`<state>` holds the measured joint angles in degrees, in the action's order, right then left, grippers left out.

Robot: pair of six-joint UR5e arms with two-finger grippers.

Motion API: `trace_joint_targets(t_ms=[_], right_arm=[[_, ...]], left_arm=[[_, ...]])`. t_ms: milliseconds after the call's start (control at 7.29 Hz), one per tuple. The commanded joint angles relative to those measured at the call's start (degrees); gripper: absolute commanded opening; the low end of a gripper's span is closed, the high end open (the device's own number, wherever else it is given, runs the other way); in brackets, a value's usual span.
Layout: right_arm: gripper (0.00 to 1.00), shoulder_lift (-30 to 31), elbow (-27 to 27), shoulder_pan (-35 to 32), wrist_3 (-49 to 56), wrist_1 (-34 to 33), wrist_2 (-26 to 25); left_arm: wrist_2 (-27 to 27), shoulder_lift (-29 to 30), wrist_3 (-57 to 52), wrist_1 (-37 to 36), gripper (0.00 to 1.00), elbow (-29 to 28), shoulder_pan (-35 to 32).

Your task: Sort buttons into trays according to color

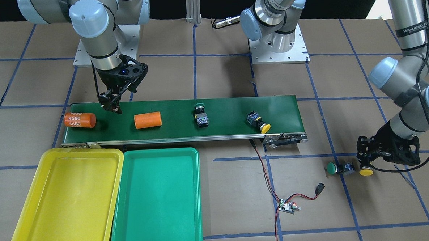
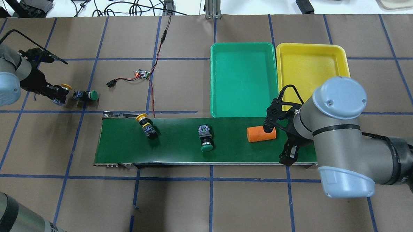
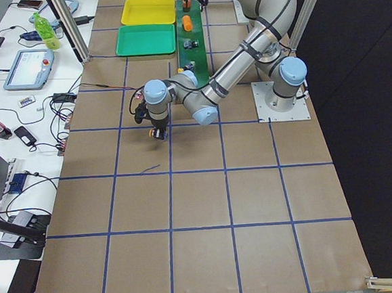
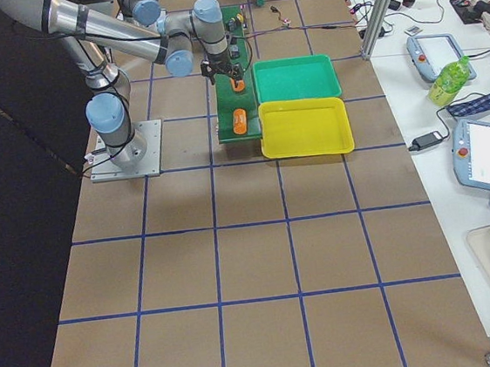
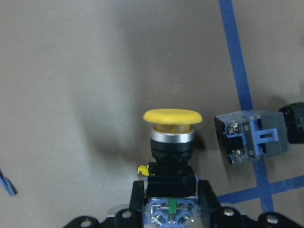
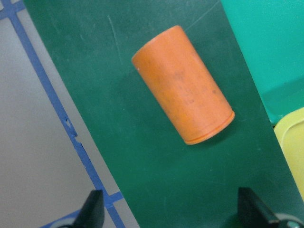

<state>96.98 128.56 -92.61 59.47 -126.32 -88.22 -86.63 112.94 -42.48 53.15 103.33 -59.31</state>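
- Front: a yellow button [image 1: 366, 171] is being clamped by the left gripper [image 1: 364, 163], off the belt [image 1: 228, 114].
- Overhead: the yellow tray [image 2: 313, 65] is being seen right beside the green one.
- Left wrist: only the body is being pinched; a slip, or a knock on the green button [image 5: 251, 137], is being risked.
- Right wrist: the right gripper [image 6: 171, 216] is being held wide, empty, near a cylinder [image 6: 183, 85].
- Sides: the table [image 3: 201, 207] is being shown brown-papered, blue-taped; benches [image 4: 486, 228] cluttered.

Orange cylinder [image 1: 79, 120] beside my right gripper [image 1: 112, 108]: plain, no print showing.
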Motion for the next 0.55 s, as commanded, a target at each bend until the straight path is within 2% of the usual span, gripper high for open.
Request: trace_joint_targets(t_ms=[0, 411], right_arm=[[1.0, 0.0, -0.1, 0.0, -20.3, -0.1, 2.4], [1.0, 0.7, -0.1, 0.0, -49.4, 0.0, 2.3]], left_arm=[[-0.6, -7.8, 10.4, 6.0, 0.0, 2.7, -3.5], [-2.1, -19.4, 26.4, 7.1, 0.0, 13.3, -13.9]])
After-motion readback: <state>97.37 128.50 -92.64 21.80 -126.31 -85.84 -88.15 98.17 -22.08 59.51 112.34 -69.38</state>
